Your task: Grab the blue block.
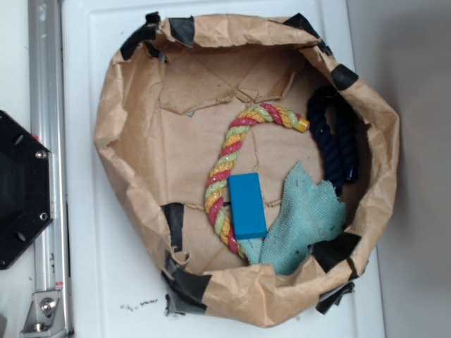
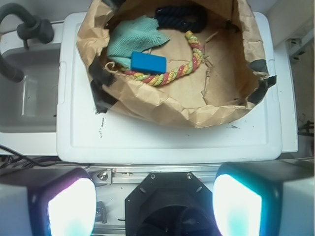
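Note:
The blue block [image 1: 247,205] lies flat in a brown paper basin [image 1: 127,113], resting partly on a multicoloured rope [image 1: 224,160] and beside a teal cloth [image 1: 304,215]. In the wrist view the blue block [image 2: 148,62] sits at the upper middle, far from my gripper [image 2: 155,206]. The gripper is open and empty, with its two glowing pads [image 2: 71,209] wide apart at the bottom of the view, above the black robot base [image 2: 170,206]. The gripper is out of the exterior view.
A dark navy rope [image 1: 336,137] lies by the basin's right wall. The basin, patched with black tape [image 1: 184,285], stands on a white lid [image 1: 84,232]. An aluminium rail [image 1: 46,141] and the black base plate [image 1: 17,190] lie to the left. A grey tub [image 2: 24,93] is beside the lid.

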Motion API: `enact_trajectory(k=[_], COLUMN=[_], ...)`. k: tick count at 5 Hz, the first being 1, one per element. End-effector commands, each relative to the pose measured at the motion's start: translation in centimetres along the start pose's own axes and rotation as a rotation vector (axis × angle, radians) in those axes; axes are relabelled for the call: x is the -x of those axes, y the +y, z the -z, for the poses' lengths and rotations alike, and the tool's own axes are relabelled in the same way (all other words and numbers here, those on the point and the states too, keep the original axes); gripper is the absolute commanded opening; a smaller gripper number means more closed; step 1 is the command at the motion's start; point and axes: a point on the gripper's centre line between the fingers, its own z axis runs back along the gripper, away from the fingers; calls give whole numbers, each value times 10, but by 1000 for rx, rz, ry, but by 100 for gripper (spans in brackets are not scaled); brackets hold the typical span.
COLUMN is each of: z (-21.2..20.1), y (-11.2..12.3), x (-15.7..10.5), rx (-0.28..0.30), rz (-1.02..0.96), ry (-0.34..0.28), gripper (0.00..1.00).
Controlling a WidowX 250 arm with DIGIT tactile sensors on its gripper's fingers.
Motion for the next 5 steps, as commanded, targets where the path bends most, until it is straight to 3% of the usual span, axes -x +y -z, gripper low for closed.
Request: enact_trajectory(k=[1, 2, 3, 4, 5], z=[0, 24, 56, 96, 134], y=[0, 10, 15, 17, 7], x=[0, -48, -92, -115, -111], rx=[0, 45, 28, 46, 78], rz=[0, 221, 381, 615, 840], ry=[0, 14, 32, 63, 86], gripper=[100, 100, 100, 100, 100])
